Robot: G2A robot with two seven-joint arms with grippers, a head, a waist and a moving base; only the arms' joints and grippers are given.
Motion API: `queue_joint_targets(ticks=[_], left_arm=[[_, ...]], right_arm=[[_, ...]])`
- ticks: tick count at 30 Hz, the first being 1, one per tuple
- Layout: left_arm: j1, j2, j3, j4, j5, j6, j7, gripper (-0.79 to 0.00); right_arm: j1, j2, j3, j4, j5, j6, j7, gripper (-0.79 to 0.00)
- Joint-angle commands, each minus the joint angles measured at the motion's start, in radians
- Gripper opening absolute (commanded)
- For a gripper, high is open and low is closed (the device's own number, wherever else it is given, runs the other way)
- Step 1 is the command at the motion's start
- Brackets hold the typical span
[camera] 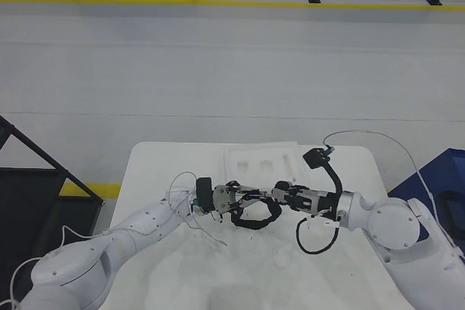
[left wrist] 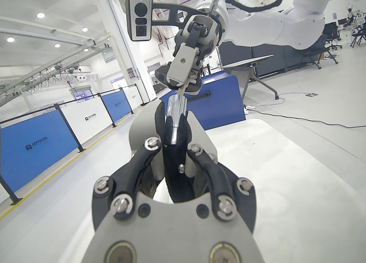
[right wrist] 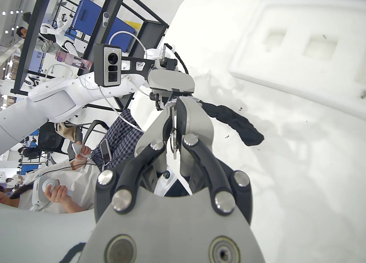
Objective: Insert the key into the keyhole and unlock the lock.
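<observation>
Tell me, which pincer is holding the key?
The right pincer holds the key, a thin flat metal piece. The left pincer grips the shiny round lock instead.

Chrome cylindrical lock (left wrist: 176, 118), midair — silver key (left wrist: 181, 91), tip meeting its end face

In the left wrist view, a dark logo with a single word of lettering stands on a blue barrier panel (left wrist: 37, 144). The same mark, in dark print, is on the white panel (left wrist: 91, 118) beside it.
</observation>
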Motion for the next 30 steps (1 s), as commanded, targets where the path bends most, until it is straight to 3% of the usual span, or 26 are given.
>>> queue_joint_targets(ticks=[1, 30], left_arm=[[0.000, 0.001, 0.000, -0.001, 0.002, 0.001, 0.001, -0.785], [-0.002, 0.005, 0.000, -0.013, 0.026, -0.002, -0.002, -0.785]], right_arm=[[0.003, 0.000, -0.002, 0.000, -0.005, 0.003, 0.000, -0.785], [0.060, -0.013, -0.056, 0.056, 0.013, 0.024, 0.008, -0.785]])
